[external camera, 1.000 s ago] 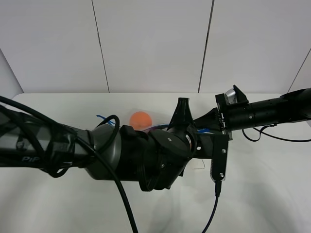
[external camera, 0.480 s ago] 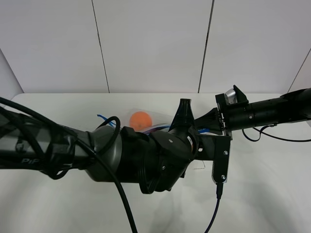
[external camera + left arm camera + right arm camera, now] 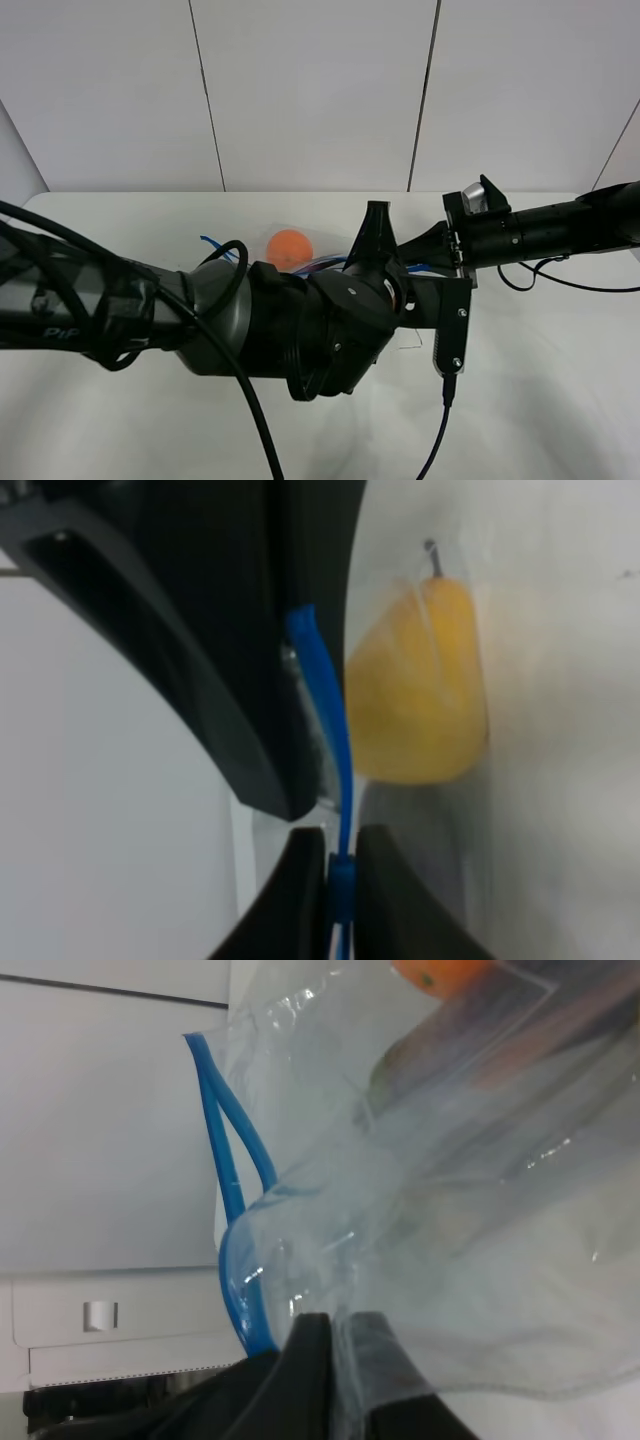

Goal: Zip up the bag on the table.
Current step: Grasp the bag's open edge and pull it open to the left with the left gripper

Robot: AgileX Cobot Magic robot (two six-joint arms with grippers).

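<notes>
Both grippers pinching the bag (image 3: 450, 1210) at its zipper edge

The left gripper (image 3: 339, 865) has its fingers pressed together on the blue zipper strip (image 3: 325, 700), with a yellow fruit (image 3: 420, 695) just beside them inside the plastic. The right gripper (image 3: 343, 1360) is clamped on a fold of the clear film, and the strip loops close by its fingers (an orange (image 3: 291, 247) shows through farther off). The bag lies on the table (image 3: 120, 220), largely hidden beneath the left arm.
</notes>
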